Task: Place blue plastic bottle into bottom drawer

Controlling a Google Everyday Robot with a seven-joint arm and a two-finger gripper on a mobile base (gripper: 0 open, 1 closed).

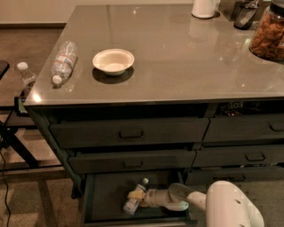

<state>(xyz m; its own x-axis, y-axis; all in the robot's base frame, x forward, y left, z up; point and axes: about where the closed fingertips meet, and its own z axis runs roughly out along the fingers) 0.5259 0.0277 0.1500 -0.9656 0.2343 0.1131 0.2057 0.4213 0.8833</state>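
Note:
The blue plastic bottle (134,201) lies tilted in the open bottom drawer (103,197), with its white cap pointing up and to the right. My gripper (138,198) reaches into the drawer from the right. Its tan fingers (135,194) are closed around the middle of the bottle, low over the drawer floor. The white arm (226,204) comes in from the lower right corner.
On the grey countertop (177,57) lie a ridged clear bottle (63,61) and a white bowl (113,61). A snack jar (268,33) and a white container (204,8) stand at the back right. Closed drawers (128,133) sit above the open one. Another bottle (25,75) stands at the left.

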